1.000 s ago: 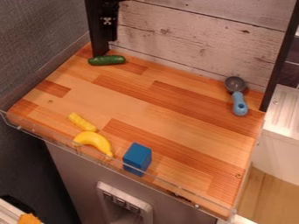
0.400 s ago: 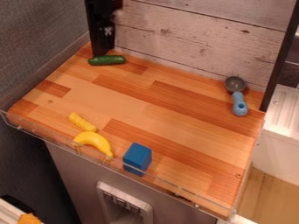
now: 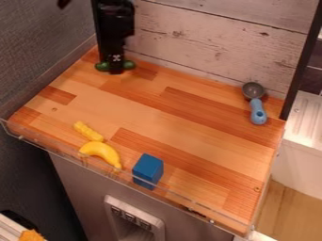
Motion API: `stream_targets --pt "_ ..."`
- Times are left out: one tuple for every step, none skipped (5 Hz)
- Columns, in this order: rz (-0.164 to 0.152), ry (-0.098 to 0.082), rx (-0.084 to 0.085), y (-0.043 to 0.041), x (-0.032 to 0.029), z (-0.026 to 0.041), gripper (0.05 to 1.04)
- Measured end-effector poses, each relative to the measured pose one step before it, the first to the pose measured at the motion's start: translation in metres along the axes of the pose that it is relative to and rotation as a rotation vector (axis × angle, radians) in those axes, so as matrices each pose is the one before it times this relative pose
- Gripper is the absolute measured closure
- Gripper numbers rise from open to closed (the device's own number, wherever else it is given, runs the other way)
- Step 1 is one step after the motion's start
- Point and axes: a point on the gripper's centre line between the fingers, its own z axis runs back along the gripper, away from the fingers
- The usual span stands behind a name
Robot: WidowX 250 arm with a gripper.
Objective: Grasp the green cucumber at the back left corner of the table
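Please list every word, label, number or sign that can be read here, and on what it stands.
No text can be read.
White mark on the black gripper: too small to make out.
Small dark squares on the grey panel below the worktop: no readable characters.

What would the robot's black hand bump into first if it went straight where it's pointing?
Probably the green cucumber. The black hand points down across its middle, with a green end peeking out on each side. They may already touch; the depth is hard to tell.
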Motion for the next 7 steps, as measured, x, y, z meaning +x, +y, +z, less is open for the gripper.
stream_targets --pt "-0.081 -0.0009 0.0013 0.00009 -0.00015 -0.01018 0.136" --pt "-0.0236 -0.0049 0.0083 0.00184 0.00101 -0.00227 0.422" --pt "0.0232 -0.0059 0.0064 0.00138 -0.00033 -0.0007 0.702" --pt "0.0704 -0.0034 -0.0041 -0.00223 0.0003 -0.00286 0.732" --pt "0.0955 0.0027 0.001 0.00005 -0.00047 0.00066 0.732" --pt "0.1726 0.0284 -0.0527 -0.00631 -0.00227 0.006 0.732" --pt "0.192 0.0295 -0.0372 -0.00194 0.00103 0.02274 0.732"
